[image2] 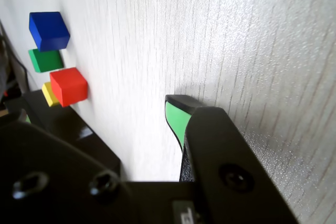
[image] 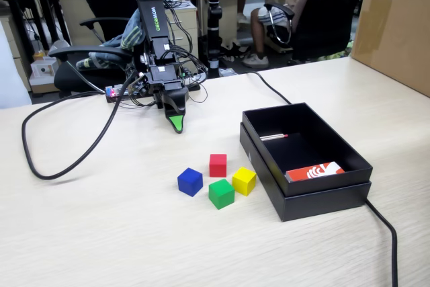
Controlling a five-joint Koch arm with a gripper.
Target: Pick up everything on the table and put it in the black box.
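Note:
Four cubes sit together on the pale wooden table: blue [image: 190,181], red [image: 218,165], green [image: 221,193] and yellow [image: 244,181]. The open black box [image: 322,196] stands just right of them. My gripper [image: 176,124] points down at the table behind the cubes, its green-padded tip close to the surface. It holds nothing. In the wrist view one green-padded fingertip [image2: 176,116] shows with bare table beside it; the other jaw is hidden in the dark blur at lower left. The cubes show there at upper left: blue [image2: 49,30], green [image2: 44,60], red [image2: 69,86], yellow [image2: 48,94].
The box holds a red-and-white card [image: 314,171] and a thin metal stick [image: 273,137]. A thick black cable [image: 80,156] loops left of the arm; another [image: 386,230] runs past the box. A cardboard box [image: 396,25] stands at the back right.

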